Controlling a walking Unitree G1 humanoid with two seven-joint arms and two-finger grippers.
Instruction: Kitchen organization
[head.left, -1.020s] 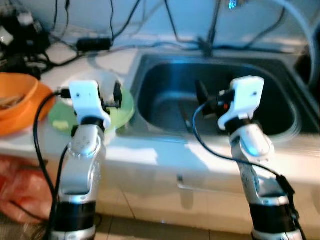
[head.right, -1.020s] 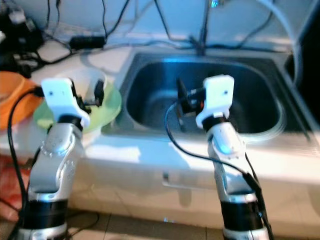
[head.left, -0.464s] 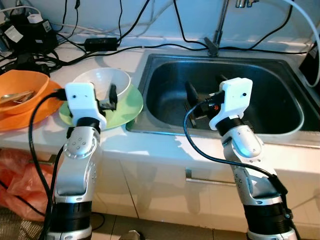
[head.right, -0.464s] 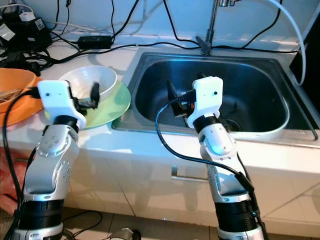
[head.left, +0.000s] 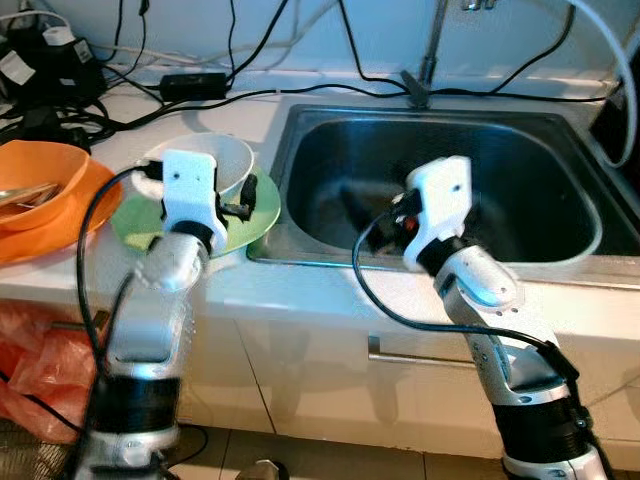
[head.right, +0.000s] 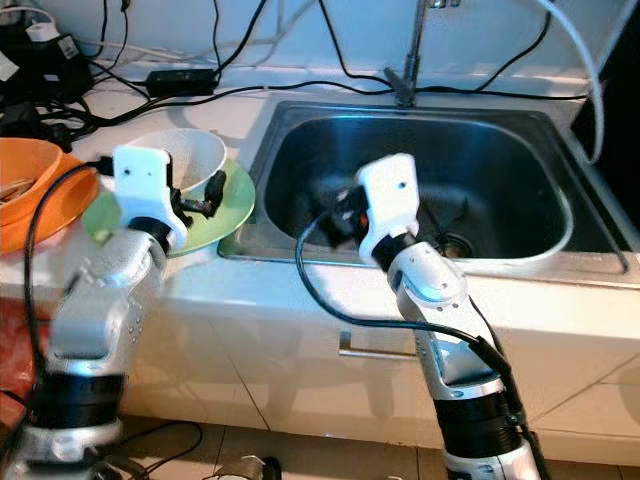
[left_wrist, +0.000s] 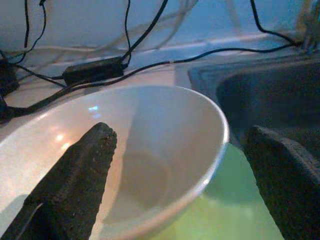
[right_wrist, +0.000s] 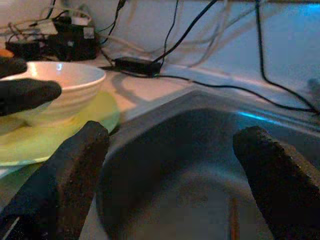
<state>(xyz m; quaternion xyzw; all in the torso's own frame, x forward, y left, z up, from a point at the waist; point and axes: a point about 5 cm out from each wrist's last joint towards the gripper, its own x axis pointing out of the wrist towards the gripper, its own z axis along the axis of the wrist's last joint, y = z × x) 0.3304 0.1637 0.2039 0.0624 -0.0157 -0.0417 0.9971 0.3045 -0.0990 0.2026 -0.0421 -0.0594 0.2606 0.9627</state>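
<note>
I see the steel sink (head.left: 560, 150) set into the white counter (head.left: 300, 290) and place everything against it. Just beside the sink's left rim lies the green plate (head.left: 262, 208), with the white bowl (head.left: 225, 160) standing on it. Further from the sink on that side sit the orange bowls (head.left: 40, 195). My left gripper (left_wrist: 165, 165) has its fingers spread apart, one inside the white bowl and one outside, straddling its rim. My right gripper (right_wrist: 165, 165) hangs over the sink's left part, its fingers wide apart and holding nothing
</note>
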